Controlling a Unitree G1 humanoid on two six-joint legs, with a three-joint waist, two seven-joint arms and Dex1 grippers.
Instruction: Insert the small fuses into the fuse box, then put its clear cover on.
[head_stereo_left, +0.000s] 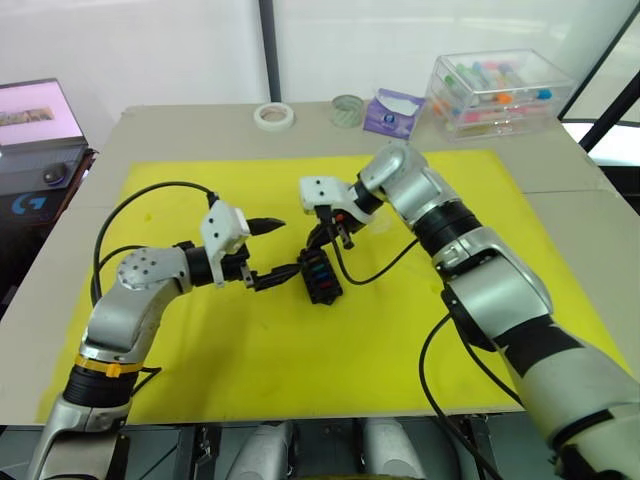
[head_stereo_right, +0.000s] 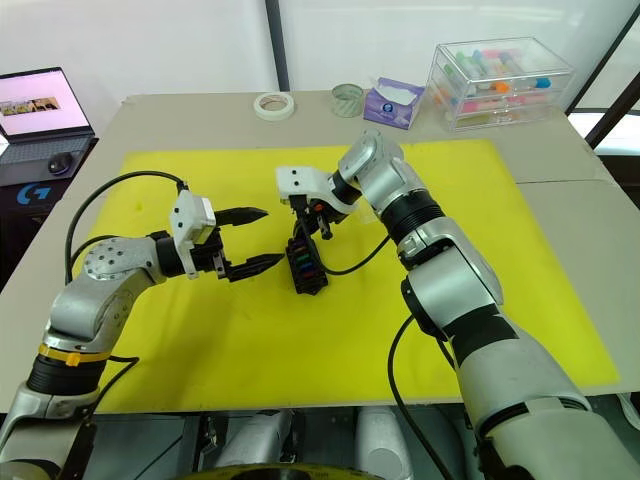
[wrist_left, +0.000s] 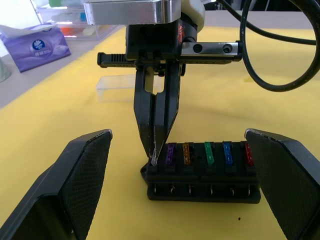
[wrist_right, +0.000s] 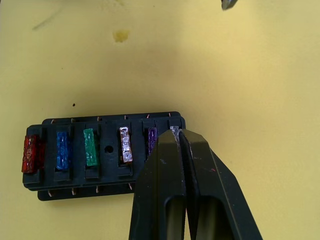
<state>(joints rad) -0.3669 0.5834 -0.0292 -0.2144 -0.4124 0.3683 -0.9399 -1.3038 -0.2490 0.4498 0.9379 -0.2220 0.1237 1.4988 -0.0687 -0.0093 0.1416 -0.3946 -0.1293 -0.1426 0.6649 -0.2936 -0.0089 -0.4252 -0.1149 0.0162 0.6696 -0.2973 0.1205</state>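
Observation:
The black fuse box (head_stereo_left: 320, 279) lies in the middle of the yellow mat (head_stereo_left: 250, 350). Red, blue, green, orange and purple small fuses (wrist_right: 90, 147) stand in a row in its slots. My right gripper (wrist_right: 179, 134) points down at the end slot beside the purple fuse, shut on a grey fuse (wrist_right: 173, 131) whose top shows at its tips. My left gripper (head_stereo_left: 275, 252) stands open just left of the box, one finger on each side of it, and its pads (wrist_left: 75, 185) are clear of the box. The clear cover (wrist_left: 117, 87) lies on the mat beyond the box.
A large clear box of coloured tubes (head_stereo_left: 500, 92), a purple tissue pack (head_stereo_left: 392, 112) and two tape rolls (head_stereo_left: 273, 116) stand along the table's far edge. A laptop (head_stereo_right: 40, 105) sits off the table's left. Black cables (head_stereo_left: 150, 195) loop over the mat near both arms.

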